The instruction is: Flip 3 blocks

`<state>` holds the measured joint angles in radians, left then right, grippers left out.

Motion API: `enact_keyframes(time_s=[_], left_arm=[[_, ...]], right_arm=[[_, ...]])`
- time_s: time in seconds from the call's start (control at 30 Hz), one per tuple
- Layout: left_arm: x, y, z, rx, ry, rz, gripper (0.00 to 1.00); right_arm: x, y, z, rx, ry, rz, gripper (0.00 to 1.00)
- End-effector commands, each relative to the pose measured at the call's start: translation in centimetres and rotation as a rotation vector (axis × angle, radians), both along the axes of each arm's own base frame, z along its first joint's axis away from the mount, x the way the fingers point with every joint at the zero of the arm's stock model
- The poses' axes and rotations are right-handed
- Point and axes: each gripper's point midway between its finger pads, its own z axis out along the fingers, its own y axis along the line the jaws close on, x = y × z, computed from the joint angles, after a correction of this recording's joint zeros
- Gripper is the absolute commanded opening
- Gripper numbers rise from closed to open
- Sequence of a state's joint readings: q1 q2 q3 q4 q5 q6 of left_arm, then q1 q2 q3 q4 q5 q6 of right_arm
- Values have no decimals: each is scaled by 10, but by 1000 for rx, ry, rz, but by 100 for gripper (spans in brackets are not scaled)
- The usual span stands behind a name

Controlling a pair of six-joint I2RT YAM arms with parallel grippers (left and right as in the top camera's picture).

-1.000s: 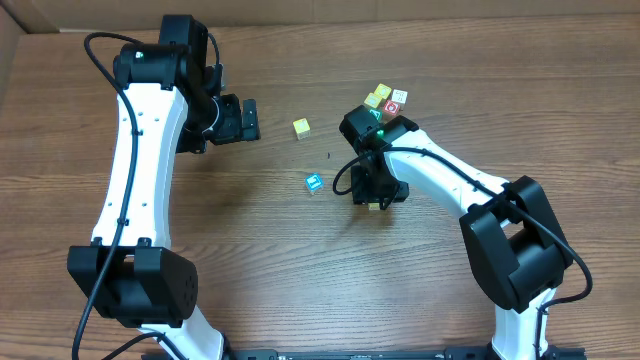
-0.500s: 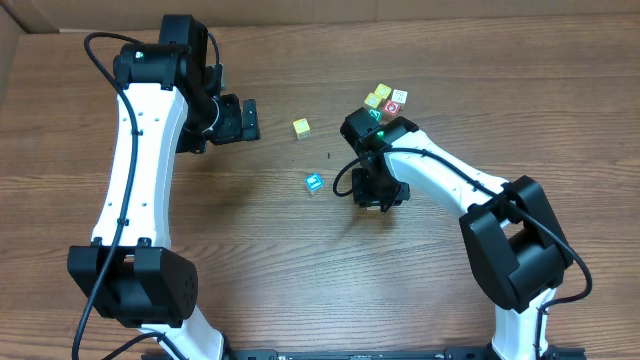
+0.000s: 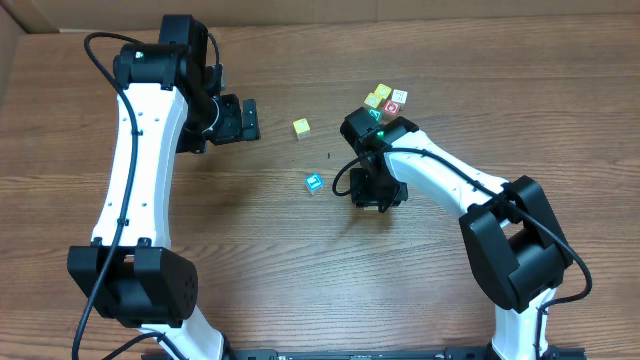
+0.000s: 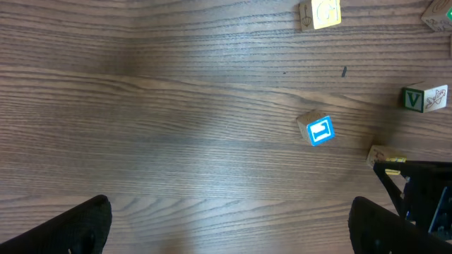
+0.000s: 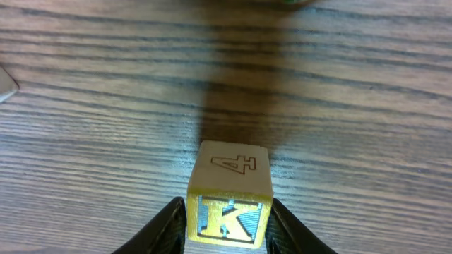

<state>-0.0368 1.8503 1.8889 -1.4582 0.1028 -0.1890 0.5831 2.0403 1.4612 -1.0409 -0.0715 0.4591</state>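
Right wrist | right gripper (image 5: pixel 227 215) clasps cream block (image 5: pixel 230 169) | K up, 4 on the side | left gripper (image 4: pixel 229 215) wide

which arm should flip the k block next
Right. The right gripper straddles the K block, with a finger close at each side. The left gripper hangs open well away from it, on the far side of the other blocks.
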Motion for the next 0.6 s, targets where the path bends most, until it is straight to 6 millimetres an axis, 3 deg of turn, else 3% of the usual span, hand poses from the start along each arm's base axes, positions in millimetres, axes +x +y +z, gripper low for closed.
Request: enact_keyframes(time_s=[0.0, 0.13, 0.47, 0.5, 0.57], left_arm=[[0, 4, -4, 5, 13, 27, 100], [0, 4, -4, 5, 13, 27, 100], [0, 4, -4, 5, 13, 27, 100], [0, 4, -4, 5, 13, 27, 100], [0, 4, -4, 5, 13, 27, 100]], right_arm=[[-4, -2, -7, -4, 16, -15, 38], [-6, -3, -12, -6, 19, -44, 45], [8, 6, -11, 31, -35, -45, 41], [9, 6, -11, 33, -37, -45, 45], [9, 6, -11, 33, -38, -45, 62]])
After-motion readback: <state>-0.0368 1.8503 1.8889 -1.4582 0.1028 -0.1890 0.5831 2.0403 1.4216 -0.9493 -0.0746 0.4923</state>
